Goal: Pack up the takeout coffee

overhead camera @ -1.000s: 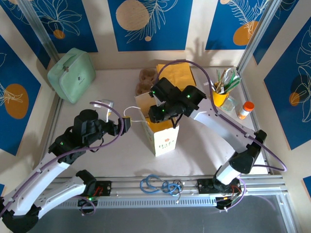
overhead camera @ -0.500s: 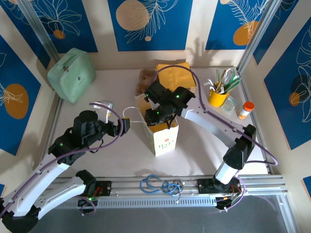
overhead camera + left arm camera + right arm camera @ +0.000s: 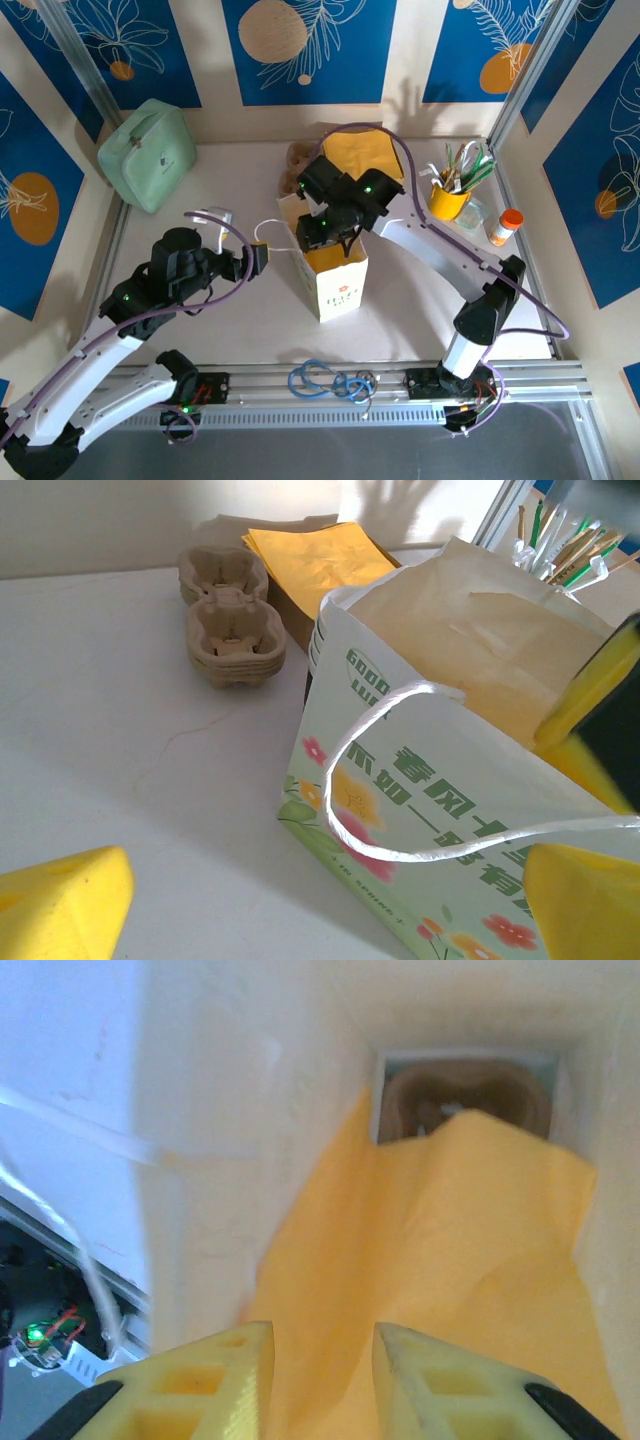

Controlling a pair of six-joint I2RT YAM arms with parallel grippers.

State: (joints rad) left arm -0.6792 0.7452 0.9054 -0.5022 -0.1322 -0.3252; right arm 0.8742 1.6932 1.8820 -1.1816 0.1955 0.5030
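Nearest, the left gripper [image 3: 330, 880] is spread wide and empty. It faces the paper bag [image 3: 430, 780] from its 9 o'clock, with the white handle [image 3: 400, 695] looping between its fingers. The right gripper [image 3: 322, 1345] hangs in the bag's mouth, fingers slightly apart and pinching nothing. Its wrist view looks down past orange paper [image 3: 450, 1240] to a brown pulp tray [image 3: 465, 1095], which the arm covers from overhead. I cannot tell where the takeout coffee is.

Inside the paper bag [image 3: 340, 285], a slanting yellow sheet [image 3: 450, 1230] blocks most of the shaft — only a gap at the far wall reaches the brown moulded carrier [image 3: 465, 1100] below
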